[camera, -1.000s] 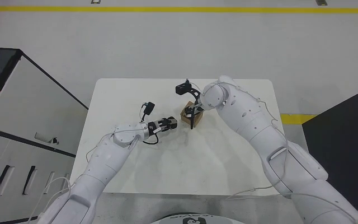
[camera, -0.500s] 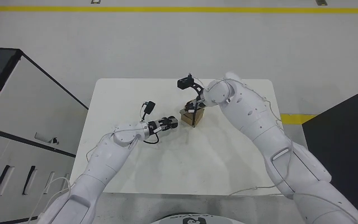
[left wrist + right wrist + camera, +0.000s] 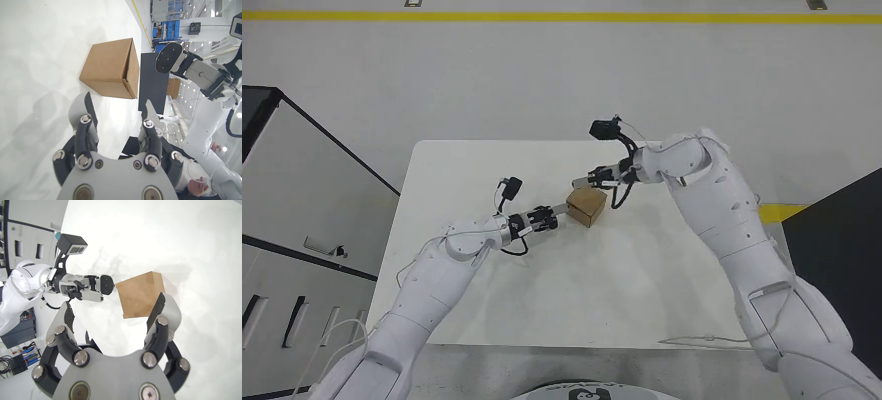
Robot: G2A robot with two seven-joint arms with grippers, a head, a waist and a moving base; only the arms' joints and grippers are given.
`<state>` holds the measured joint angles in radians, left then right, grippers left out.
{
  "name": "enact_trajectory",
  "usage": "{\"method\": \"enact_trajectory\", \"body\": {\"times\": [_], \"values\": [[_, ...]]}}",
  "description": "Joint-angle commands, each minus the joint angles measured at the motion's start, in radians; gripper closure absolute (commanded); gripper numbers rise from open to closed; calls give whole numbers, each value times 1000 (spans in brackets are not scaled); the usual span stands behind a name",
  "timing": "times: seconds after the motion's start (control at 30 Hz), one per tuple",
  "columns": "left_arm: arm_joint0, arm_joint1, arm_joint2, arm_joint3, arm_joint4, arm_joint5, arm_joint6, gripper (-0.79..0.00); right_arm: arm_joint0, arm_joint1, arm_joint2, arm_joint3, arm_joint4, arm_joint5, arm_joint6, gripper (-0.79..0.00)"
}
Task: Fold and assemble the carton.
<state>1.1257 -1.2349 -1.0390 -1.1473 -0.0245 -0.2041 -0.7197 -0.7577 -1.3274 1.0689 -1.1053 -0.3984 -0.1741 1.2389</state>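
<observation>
And there was the white bench [image 3: 642, 290], one of it, with one brown box [image 3: 586, 206] standing near its middle, a touch toward the far edge, sitting flat on its base. Every face on show was closed up, though the left wrist view caught a seam down one corner where a tab edge sat slightly proud. Two hands flanked it! The left hand [image 3: 118, 99] sat low, just beside the near face, its fingers spread wide with nothing between them. The right hand [image 3: 115, 301] hung near the far upper corner, also wide open and empty, clear of the cardboard. By my reading the folding was nearly done and what remained was pressing that seam home. The way to do it well: brace one side first, since a light box would likely skate on a smooth top, then push square against the flat of the panel, not the corner, so the walls stayed true instead of buckling.
</observation>
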Motion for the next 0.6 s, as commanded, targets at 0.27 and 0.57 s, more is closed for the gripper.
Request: {"method": "enact_trajectory", "body": {"times": [0.27,0.57], "values": [[15,6,-5,-38,66,-43,40,-785,-8,3,15,-7,15,3,-2,-785],[72,22,16,-146,420,-212,225,-785,-46,23,114,46,198,25,-22,-785]]}}
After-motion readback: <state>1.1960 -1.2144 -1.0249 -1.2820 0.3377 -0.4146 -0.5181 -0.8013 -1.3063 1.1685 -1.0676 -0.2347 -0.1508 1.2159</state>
